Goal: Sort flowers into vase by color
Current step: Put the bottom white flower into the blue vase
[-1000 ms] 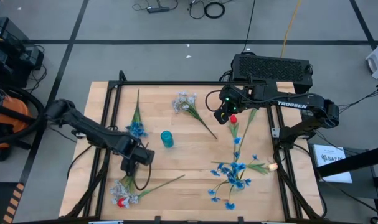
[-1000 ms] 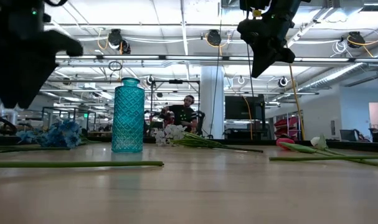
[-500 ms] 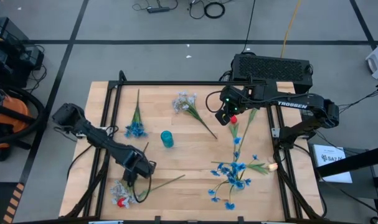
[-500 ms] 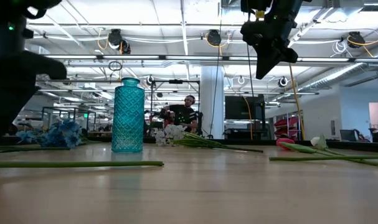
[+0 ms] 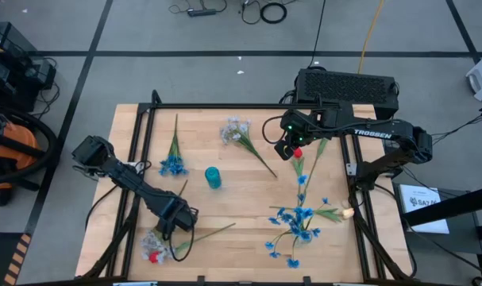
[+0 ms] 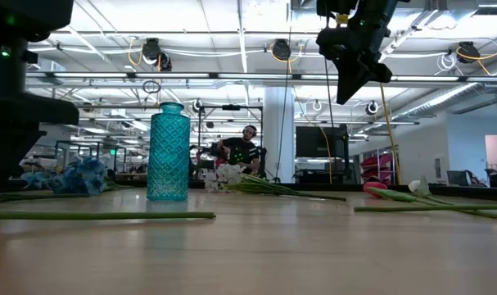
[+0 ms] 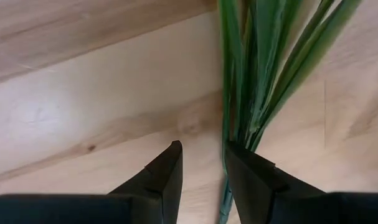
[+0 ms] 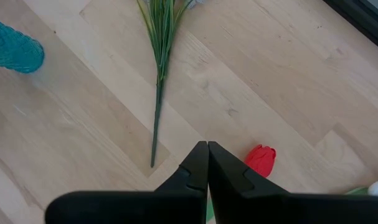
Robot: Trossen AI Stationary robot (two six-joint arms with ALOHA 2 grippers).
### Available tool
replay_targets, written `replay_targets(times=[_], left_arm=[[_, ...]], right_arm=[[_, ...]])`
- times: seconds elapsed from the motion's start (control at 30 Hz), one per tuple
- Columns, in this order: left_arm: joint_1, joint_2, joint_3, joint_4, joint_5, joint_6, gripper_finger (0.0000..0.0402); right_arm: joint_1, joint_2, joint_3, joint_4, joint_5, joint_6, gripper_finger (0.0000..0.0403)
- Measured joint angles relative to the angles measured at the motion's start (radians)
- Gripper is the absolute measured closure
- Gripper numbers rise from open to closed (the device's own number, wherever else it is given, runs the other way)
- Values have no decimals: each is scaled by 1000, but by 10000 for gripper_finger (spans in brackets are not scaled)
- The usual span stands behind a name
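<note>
Flowers (image 5: 298, 216) lie scattered across the table (image 5: 241, 191); none stand in the teal vase (image 5: 214, 177). Left gripper (image 5: 174, 219) has dropped toward the near-left corner, jaws part open beside a stem (image 7: 229, 118), grasp imminent. Right gripper (image 5: 286, 148) hovers, jaws shut, empty.

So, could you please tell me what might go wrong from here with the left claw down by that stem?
1. The left claw is open with the green stem beside one finger, not between them; closing now may miss it.
2. Several leaves bunch there, so it may pinch a leaf instead.
3. The vase is narrow and upright; a long stem could tip it.
</note>
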Motion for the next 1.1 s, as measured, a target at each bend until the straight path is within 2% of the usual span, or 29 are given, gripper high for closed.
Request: replay_targets(times=[0.17, 0.47, 0.7, 0.9, 1.1], left_arm=[[-5, -19, 8, -38, -73, 0, 277], [-5, -46, 27, -90, -80, -1, 277], [-7, -45, -22, -91, -27, -1, 277], [-8, -45, -64, 32, 3, -2, 277], [-7, -28, -85, 58, 22, -30, 277]], right_arm=[[0, 0, 0, 0, 0, 0, 403], [0, 0, 0, 11, 0, 3, 403], [0, 0, 0, 31, 1, 4, 403], [0, 0, 0, 32, 2, 8, 403], [0, 0, 0, 32, 4, 10, 403]])
